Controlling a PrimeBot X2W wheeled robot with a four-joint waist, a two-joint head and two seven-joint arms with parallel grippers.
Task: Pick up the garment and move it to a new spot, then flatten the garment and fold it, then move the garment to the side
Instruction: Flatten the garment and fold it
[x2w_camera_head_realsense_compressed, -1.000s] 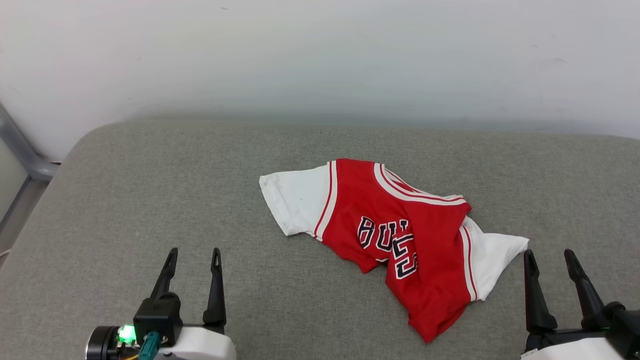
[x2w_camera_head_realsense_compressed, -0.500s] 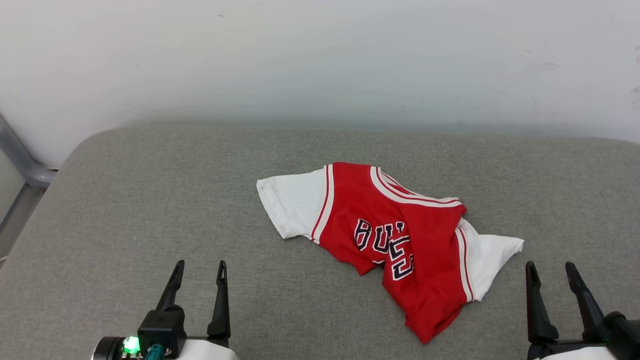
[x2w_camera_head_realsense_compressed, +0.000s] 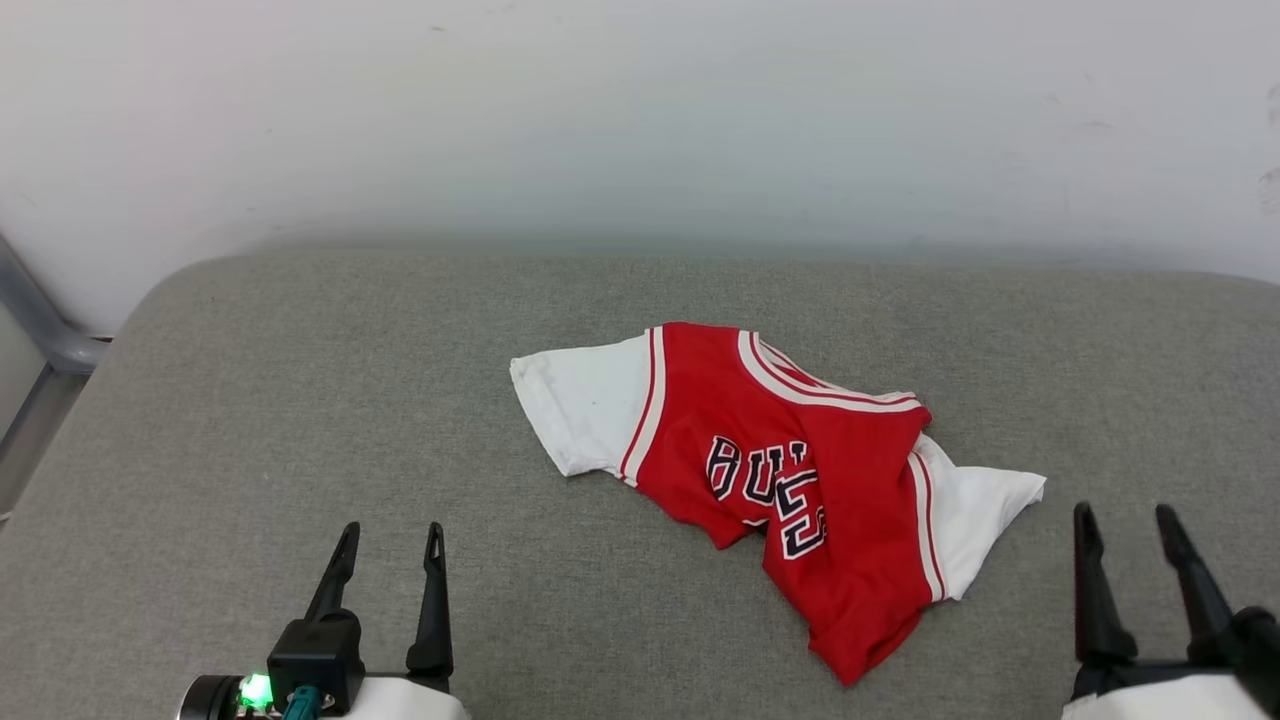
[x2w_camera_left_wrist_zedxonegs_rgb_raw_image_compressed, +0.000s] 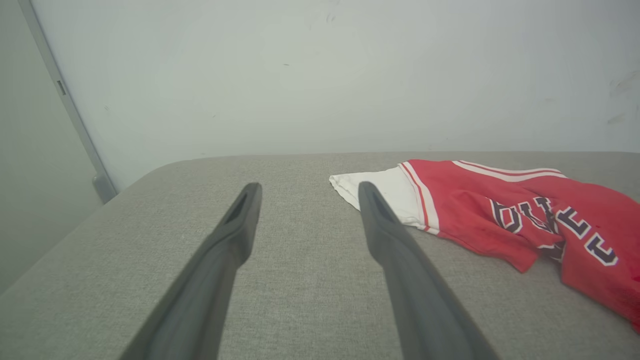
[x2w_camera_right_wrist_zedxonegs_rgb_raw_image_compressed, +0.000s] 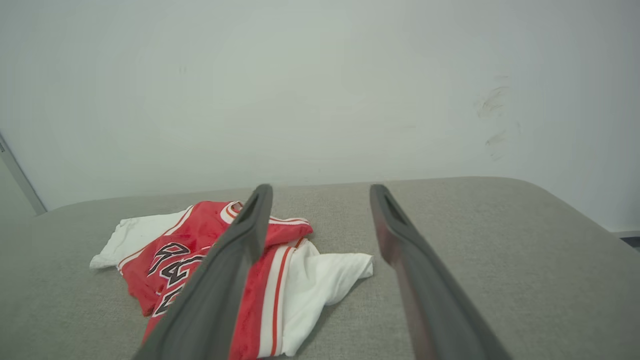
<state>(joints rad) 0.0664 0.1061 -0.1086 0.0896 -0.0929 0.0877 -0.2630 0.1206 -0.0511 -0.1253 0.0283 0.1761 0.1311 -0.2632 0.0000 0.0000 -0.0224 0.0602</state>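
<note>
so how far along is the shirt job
Nothing looks done yet: the red jersey-style shirt with white sleeves lies crumpled on the grey fabric surface. In hand: nothing; the left pincer and right pincer are open, apart from it. Left: pick up, flatten, fold, move aside.

The head view looks forward and down from high over the grey cushion (x2w_camera_head_realsense_compressed: 300, 400), with the white wall (x2w_camera_head_realsense_compressed: 640, 120) across its top and the shirt (x2w_camera_head_realsense_compressed: 780, 470) near its middle. The left wrist view sits low and close over the cushion, looking along the left gripper (x2w_camera_left_wrist_zedxonegs_rgb_raw_image_compressed: 308, 186) toward the wall, with the shirt at its right. The right wrist view looks likewise along the right gripper (x2w_camera_right_wrist_zedxonegs_rgb_raw_image_compressed: 321, 187), with the shirt at its left. All three views share the shirt, cushion and wall.
</note>
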